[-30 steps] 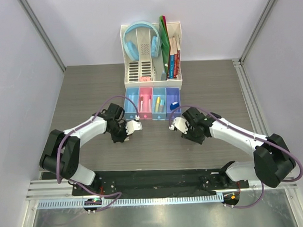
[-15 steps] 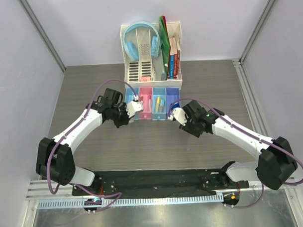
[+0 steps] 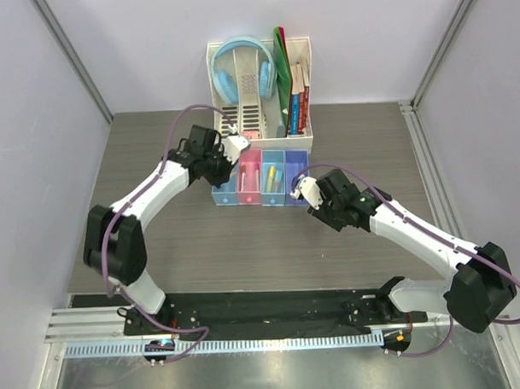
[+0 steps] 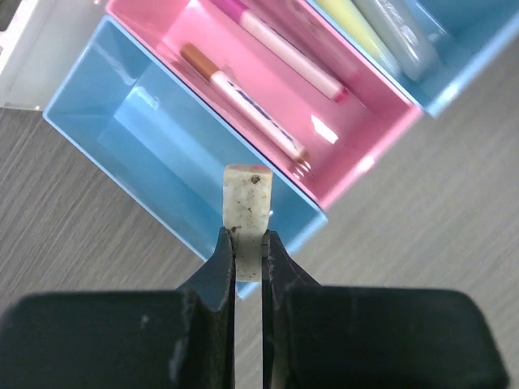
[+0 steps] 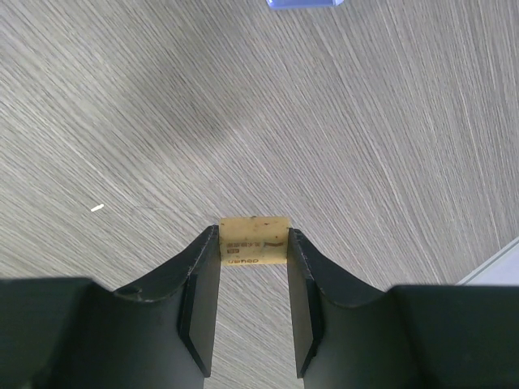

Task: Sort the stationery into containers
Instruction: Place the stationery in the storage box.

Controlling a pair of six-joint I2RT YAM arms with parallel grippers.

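Whitish block [image 4: 247, 198] held in left end effector [image 4: 247, 237] over blue bin [image 4: 138, 146], tan block [image 5: 254, 241] in right end effector [image 5: 253, 235], wrist views only

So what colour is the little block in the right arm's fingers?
The block is tan, with dark print; right wrist view shows it best.

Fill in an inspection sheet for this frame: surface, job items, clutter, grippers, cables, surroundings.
Surface: grey wood-grain table.
Job's things: four joined bins; pink bin holds two pens; light-blue bin holds a highlighter and a grey item; blue bin looks empty.
Clutter: white organiser with headphones and books, behind the bins.
Grippers: left gripper shut on whitish block over blue bin; right gripper shut on tan block above table.
Cables: purple cables loop along both arms; no snag seen.
Surroundings: pale walls; metal rail at near edge.
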